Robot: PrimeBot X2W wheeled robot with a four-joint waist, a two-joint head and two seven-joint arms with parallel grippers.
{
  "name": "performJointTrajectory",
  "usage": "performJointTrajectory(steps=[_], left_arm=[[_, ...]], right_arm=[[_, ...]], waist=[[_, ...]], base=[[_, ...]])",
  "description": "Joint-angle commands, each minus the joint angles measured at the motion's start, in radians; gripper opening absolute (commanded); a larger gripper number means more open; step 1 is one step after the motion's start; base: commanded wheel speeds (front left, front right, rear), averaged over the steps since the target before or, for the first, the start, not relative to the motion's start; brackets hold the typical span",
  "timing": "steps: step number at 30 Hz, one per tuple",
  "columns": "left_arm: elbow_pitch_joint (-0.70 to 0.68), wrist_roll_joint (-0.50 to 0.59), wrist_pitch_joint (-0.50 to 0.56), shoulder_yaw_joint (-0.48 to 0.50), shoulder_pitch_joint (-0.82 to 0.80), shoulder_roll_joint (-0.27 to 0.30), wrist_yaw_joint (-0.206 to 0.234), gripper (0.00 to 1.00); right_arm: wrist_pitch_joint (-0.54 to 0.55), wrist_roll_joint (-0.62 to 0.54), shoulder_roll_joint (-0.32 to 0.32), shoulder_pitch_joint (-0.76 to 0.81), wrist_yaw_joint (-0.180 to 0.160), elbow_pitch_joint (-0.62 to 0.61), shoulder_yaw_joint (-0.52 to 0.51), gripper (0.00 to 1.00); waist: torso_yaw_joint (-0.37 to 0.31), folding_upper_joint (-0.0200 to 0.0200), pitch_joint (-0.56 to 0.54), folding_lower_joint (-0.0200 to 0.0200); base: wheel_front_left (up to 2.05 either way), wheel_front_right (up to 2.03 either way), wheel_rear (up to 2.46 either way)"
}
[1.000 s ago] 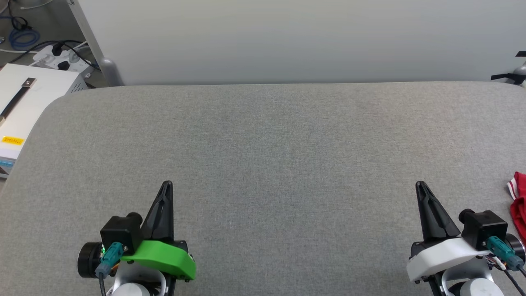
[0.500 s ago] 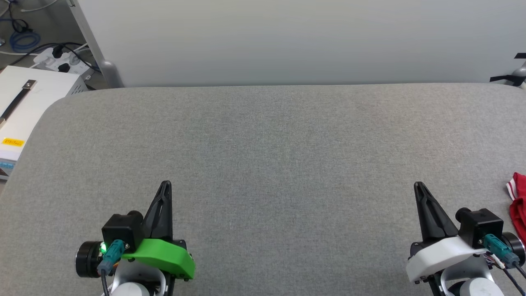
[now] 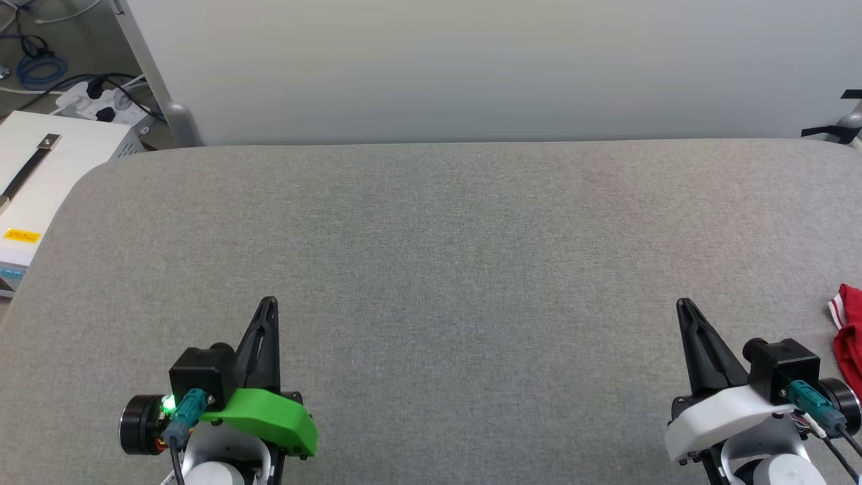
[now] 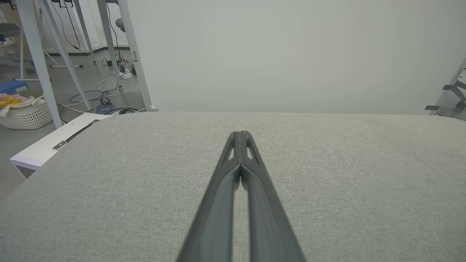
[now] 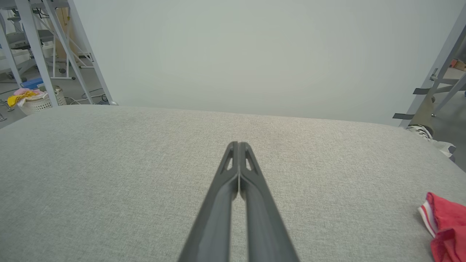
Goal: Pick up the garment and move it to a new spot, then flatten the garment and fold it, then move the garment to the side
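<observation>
**Both grippers closed over bare bench, red shirt at the far right edge**

Head view: the left gripper (image 3: 269, 303), on its green mount, and the right gripper (image 3: 683, 304), on its white mount, are held well above a grey fabric-covered bench (image 3: 438, 229). They are well apart, their fingers point away from the robot, and each pair of fingers is pressed together with nothing between them. The garment (image 3: 848, 333), a red shirt with white-and-red striped trim, lies bunched at the right border of the frame, cut off by it. It is near the right gripper but not touching it. A pale panel (image 3: 471, 67) stands behind the bench. Off the bench's left corner are a white box (image 3: 47, 168) with a black strap and a yellow label, and a power strip (image 3: 101, 101) with cables on the floor.

Left wrist view: the left gripper (image 4: 240, 135) runs up the middle, its tips meeting over plain grey fabric. A white laundry basket (image 4: 27, 114) sits on the floor at far left, among table legs and cables.

Right wrist view: the right gripper (image 5: 238, 145) is likewise closed and empty above the bench. The garment (image 5: 446, 225) shows at the lower right corner, crumpled, its striped trim facing the gripper, lying on the bench well to the side of the fingers.
</observation>
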Motion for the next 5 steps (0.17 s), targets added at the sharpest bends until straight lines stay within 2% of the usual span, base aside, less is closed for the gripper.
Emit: performJointTrajectory(steps=[1, 5], left_arm=[[-0.007, 0.010, 0.008, 0.005, 0.009, -0.003, 0.006, 0.00], [-0.010, 0.018, 0.016, 0.006, 0.009, -0.003, 0.010, 0.00]], right_arm=[[0.008, -0.011, 0.003, 0.001, 0.000, -0.007, -0.003, 0.00], [0.016, -0.017, 0.004, 0.002, 0.000, -0.010, -0.004, 0.00]], waist=[[0.000, 0.0000, -0.001, 0.0000], [0.000, 0.0000, -0.002, 0.0000]], base=[[0.00, 0.00, 0.00], [0.00, 0.00, 0.00]])
